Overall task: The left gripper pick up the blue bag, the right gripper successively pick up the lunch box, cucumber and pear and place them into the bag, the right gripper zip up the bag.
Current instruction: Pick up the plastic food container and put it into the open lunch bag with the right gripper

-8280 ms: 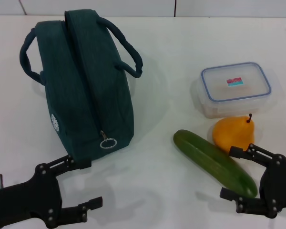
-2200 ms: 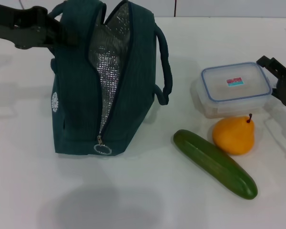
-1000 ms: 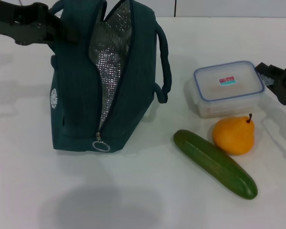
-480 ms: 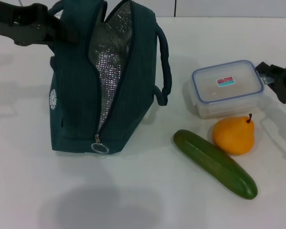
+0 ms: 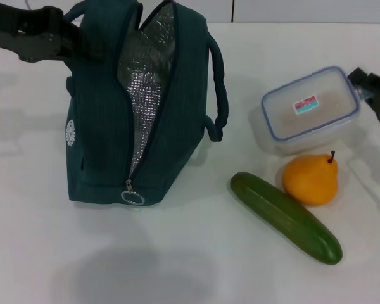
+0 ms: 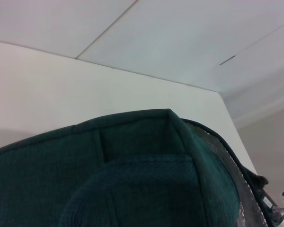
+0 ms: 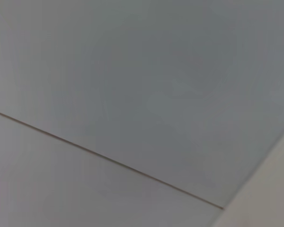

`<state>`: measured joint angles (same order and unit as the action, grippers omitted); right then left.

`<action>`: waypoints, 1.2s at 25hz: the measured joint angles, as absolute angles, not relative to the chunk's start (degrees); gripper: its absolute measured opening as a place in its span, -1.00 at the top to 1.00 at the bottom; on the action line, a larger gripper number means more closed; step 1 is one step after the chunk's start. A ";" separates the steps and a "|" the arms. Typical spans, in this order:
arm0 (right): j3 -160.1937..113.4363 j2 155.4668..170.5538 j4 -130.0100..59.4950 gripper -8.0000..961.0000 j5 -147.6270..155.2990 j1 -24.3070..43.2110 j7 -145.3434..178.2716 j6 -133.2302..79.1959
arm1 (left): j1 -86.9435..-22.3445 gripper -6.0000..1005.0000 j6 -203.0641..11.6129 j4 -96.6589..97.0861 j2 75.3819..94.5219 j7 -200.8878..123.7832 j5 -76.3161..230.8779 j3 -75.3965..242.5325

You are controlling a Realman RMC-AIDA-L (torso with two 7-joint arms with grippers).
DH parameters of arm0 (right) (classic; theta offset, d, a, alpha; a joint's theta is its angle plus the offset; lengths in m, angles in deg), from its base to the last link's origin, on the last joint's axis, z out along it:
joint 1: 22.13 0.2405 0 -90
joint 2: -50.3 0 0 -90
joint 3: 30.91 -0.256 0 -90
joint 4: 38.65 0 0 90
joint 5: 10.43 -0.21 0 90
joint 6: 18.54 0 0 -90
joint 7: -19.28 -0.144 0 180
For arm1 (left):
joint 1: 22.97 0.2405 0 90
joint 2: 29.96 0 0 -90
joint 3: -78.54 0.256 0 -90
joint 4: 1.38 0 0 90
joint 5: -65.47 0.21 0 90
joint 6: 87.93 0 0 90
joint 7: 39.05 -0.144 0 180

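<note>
The blue bag stands upright on the table, unzipped, with its silver foil lining showing and the zipper ring low at the front. My left gripper holds it at the top left by a handle, and the bag fabric fills the lower half of the left wrist view. The lunch box is tilted and raised off the table at the right, with my right gripper shut on its right end. In front of it sits the pear, and the cucumber lies slanted beside the pear.
The white table stretches bare in front of the bag. A pale wall with a seam is all that the right wrist view shows.
The lunch box has risen and tilted, its right end up, moving slightly right with my right gripper. My left arm has risen and now holds the bag, which has been opened; the pear and cucumber have stayed put.
</note>
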<state>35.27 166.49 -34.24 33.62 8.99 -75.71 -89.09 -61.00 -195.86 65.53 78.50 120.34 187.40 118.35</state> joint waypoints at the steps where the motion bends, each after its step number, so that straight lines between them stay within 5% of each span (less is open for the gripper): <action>1: 35.28 166.49 -34.24 0.77 33.14 8.87 -75.57 -89.77 | -60.97 0.91 -195.86 65.53 78.52 120.32 187.40 118.35; 20: 35.21 166.44 -33.47 0.78 22.29 7.14 -78.65 -105.38 | -61.11 0.91 -195.86 65.42 79.01 120.29 187.43 119.75; 30: 36.17 166.47 -28.11 0.78 20.62 13.91 -84.83 -110.84 | -61.30 0.91 -195.77 65.06 80.19 120.20 187.50 121.18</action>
